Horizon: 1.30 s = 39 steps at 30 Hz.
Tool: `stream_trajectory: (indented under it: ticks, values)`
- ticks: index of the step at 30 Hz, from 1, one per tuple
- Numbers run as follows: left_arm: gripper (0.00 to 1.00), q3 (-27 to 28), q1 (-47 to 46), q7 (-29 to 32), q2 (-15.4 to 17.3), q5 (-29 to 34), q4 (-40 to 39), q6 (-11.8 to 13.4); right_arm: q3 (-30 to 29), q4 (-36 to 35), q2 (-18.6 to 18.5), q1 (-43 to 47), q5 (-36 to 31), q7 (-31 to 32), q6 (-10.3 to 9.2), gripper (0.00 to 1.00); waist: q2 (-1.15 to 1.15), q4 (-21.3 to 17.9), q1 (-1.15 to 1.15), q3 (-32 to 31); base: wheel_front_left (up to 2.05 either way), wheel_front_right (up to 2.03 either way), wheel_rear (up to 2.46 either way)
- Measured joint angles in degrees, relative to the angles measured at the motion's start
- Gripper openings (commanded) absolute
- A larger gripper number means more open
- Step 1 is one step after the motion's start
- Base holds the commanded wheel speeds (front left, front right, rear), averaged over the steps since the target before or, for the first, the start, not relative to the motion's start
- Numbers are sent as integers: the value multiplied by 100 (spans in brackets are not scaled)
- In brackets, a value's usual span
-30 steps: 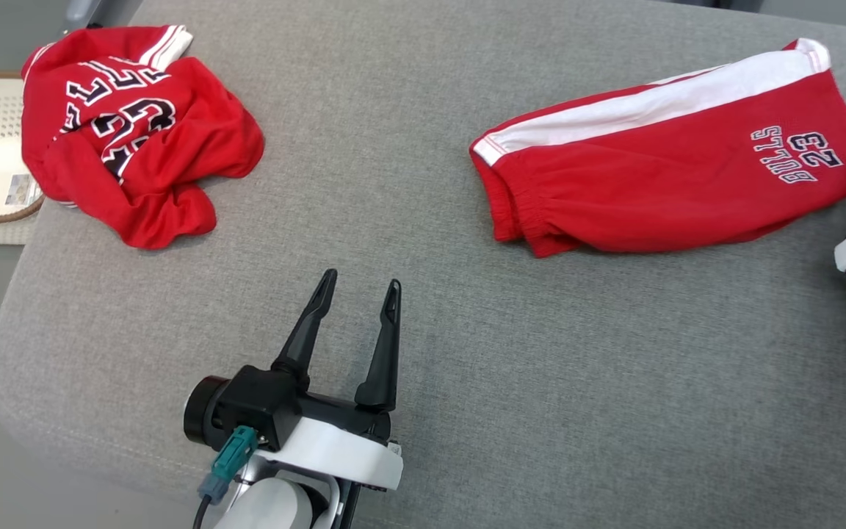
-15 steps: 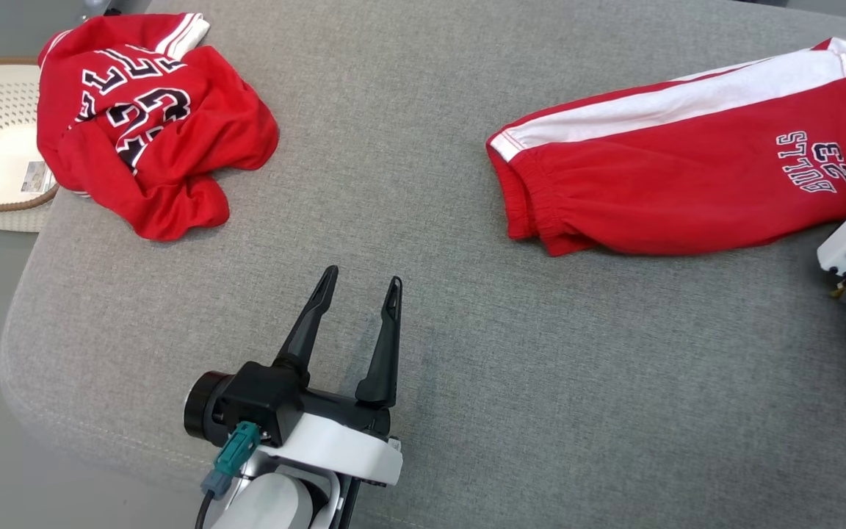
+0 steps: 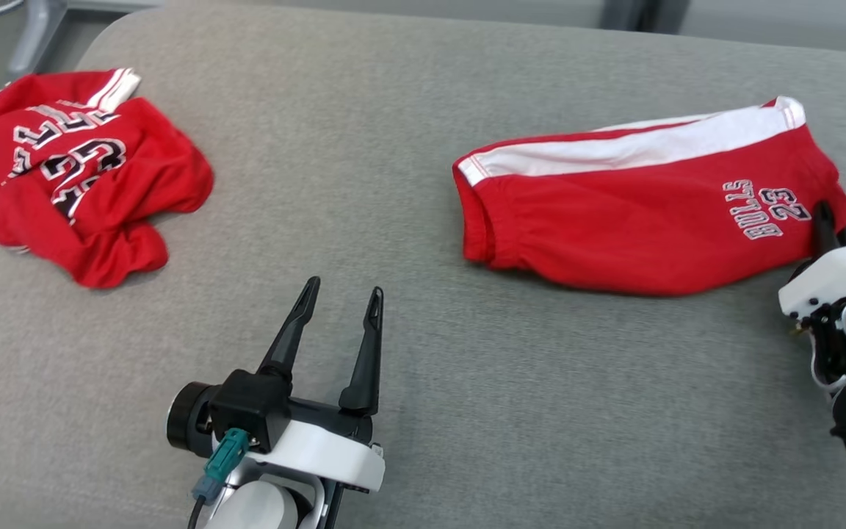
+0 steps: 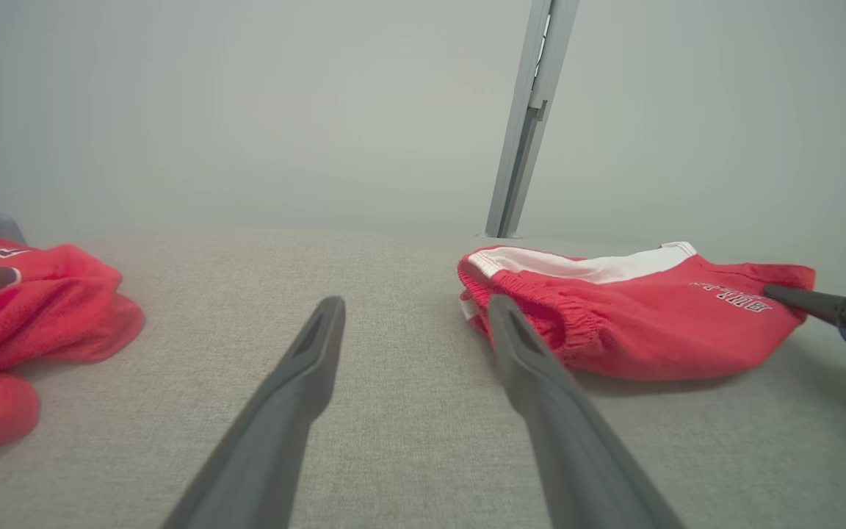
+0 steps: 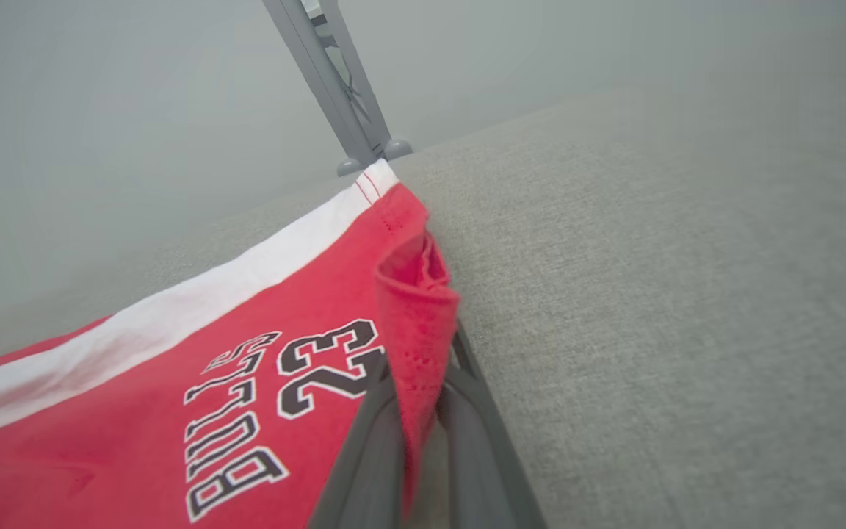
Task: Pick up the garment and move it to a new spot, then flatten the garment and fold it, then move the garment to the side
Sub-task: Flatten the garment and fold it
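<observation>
The right gripper has its jaws closed on the right hem corner of the red shorts. The right wrist view shows the pinched fold; in the head view a finger covers it. The shorts lie at the right of the grey cushion. The left gripper hovers near the middle, jaws wide and empty. A crumpled red jersey lies far left.

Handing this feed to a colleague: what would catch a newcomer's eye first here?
The red shorts with a white stripe lie on the right of the grey cushion, with the right gripper pinched shut on their right end. Next comes a crumpled red jersey at the far left, and the left gripper open over bare cushion in front.
</observation>
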Motion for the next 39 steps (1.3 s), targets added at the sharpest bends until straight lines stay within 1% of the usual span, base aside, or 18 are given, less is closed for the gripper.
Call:
stream_trajectory:
  ticks: [7,13,16,19,25,29,34,39]
  values:
    - [100,10,92,24,80,1,3,60,-275,-582,16,712,67,-19,0,0,0,-447,0,-260,0,0,0]
    - [100,15,143,62,113,-2,-45,119,-624,-938,-47,1229,5,-24,0,0,0,-720,0,-464,0,0,0]
    - [100,23,191,74,158,-10,-83,142,-758,-1080,-74,1373,-133,-24,0,0,0,-825,0,-524,0,0,0]
    - [100,2,213,107,185,-11,-107,142,-833,-1141,21,1377,-201,-24,0,0,0,-911,0,-573,0,0,0]
    - [100,-74,212,185,211,-8,-129,141,-888,-1284,202,1356,-471,-24,-1,0,0,-926,0,-689,0,0,0]
    - [100,-80,212,193,236,-8,-143,143,-808,-1628,285,1357,-664,-25,-1,0,0,-848,0,-729,0,0,0]
    - [100,-86,227,191,233,-16,-153,153,-520,-2112,465,1359,-882,-26,-1,0,0,-767,0,-714,0,0,0]
    - [100,-101,237,183,219,-20,-134,152,-208,-2377,601,1360,-947,-40,-1,0,0,-709,0,-703,0,0,0]
